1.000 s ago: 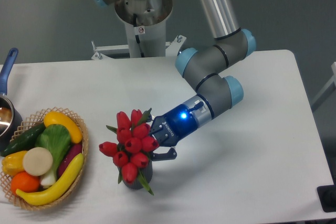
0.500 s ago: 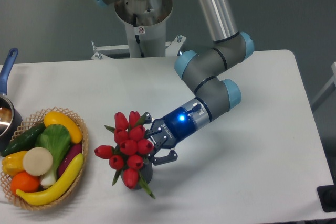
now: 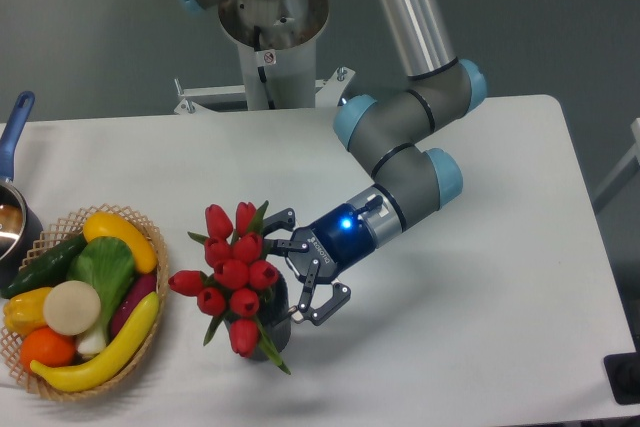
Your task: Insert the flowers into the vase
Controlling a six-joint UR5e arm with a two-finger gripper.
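1. You see the gripper with its jaws spread wide, gripping nothing, just right of the flowers.
2. The flowers stand in the vase, their buds hiding most of it.
3. The vase rests on the white bench, right of the wicker basket.

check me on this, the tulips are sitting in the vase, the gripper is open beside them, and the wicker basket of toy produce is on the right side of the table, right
Not quite. The wicker basket sits at the left side of the table, not the right, as the camera view shows. The rest holds: the tulips stand in the vase, and the gripper is open beside them.
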